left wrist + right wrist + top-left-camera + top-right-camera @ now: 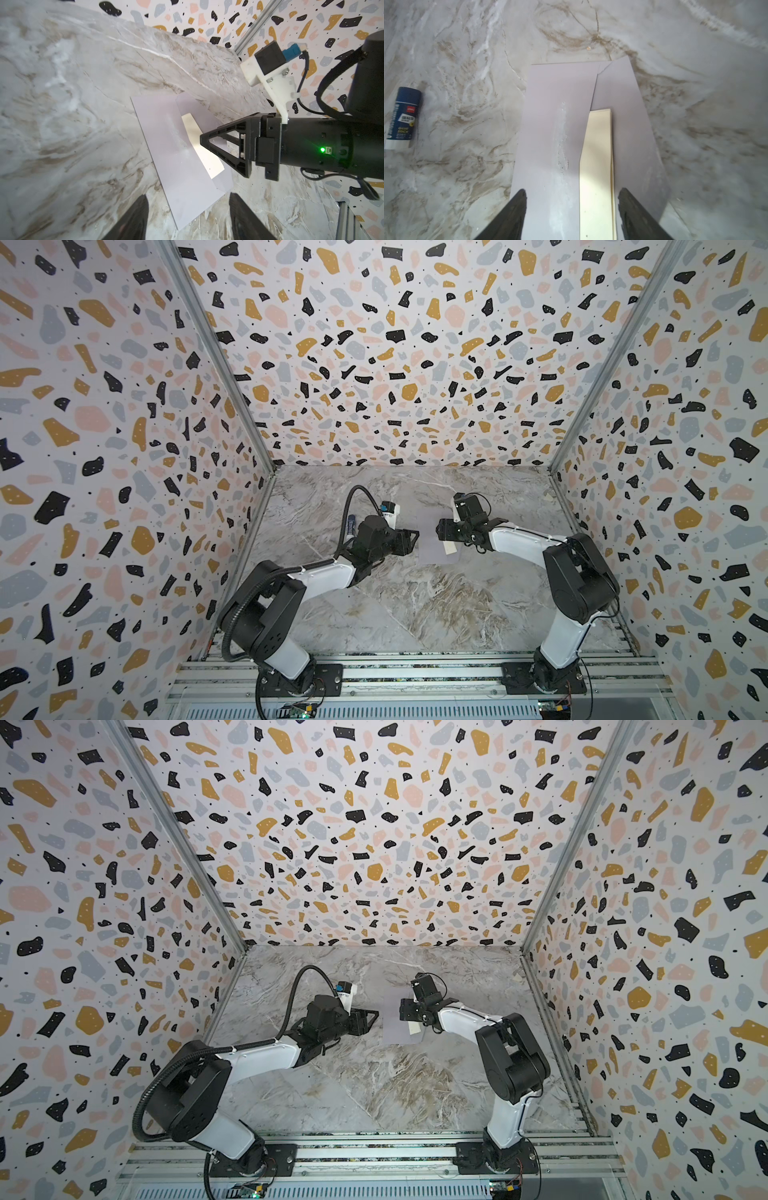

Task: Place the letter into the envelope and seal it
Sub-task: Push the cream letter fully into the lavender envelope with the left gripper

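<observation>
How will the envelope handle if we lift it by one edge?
Thin paper lying flat on the smooth marble table: the envelope probably slides and is hard to get under. Its open flap would likely flop at the fold. The letter, partly exposed at the opening, might slip out if tilted.

The grey-and-tan marbled counter [415, 614] carries the lavender-grey envelope [432, 551], lying flat near its middle, and a dark blue glue stick [401, 118] on its side, well apart from it.
</observation>
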